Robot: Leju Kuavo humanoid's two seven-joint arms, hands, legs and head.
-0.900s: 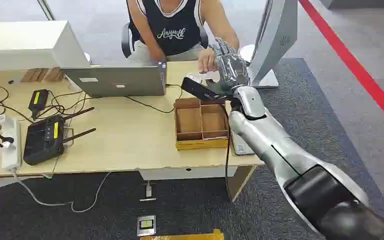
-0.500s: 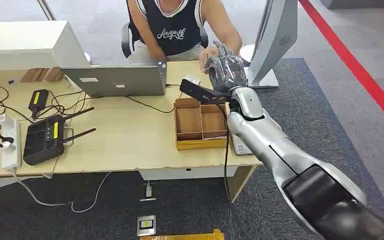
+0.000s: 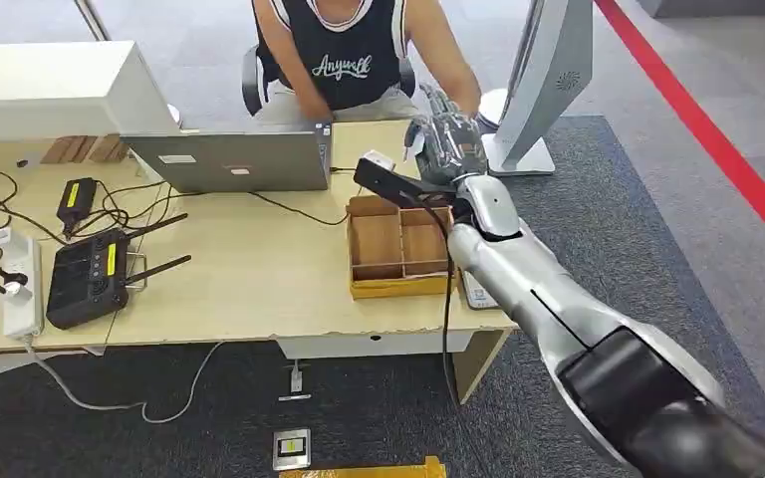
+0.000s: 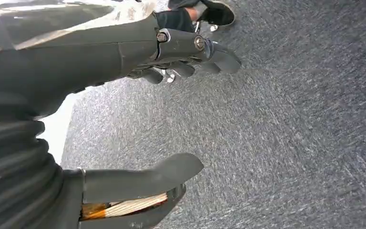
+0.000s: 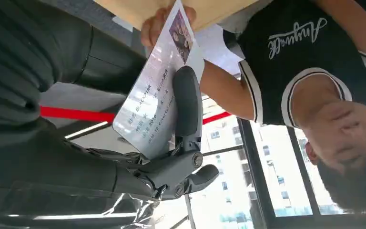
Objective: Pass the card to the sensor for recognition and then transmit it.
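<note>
Wood desk (image 3: 259,269), far right corner: right hand (image 3: 447,141) pinches the card (image 5: 155,90), mostly hidden there. Long axis runs toward the person's hand (image 5: 159,23), which is behind its far end. Left hand (image 4: 138,114) hangs spread, holding nothing.

Card (image 5: 155,102) – glossy laminate, printed. Right robot hand (image 3: 445,144) – shiny metal with matt dark plastic fingers (image 5: 187,102). Counter (image 3: 249,274) – smooth pale wood laminate. Tray (image 3: 398,286) – brown cardboard-like, matt. Floor (image 4: 290,119) – rough grey carpet.
</note>
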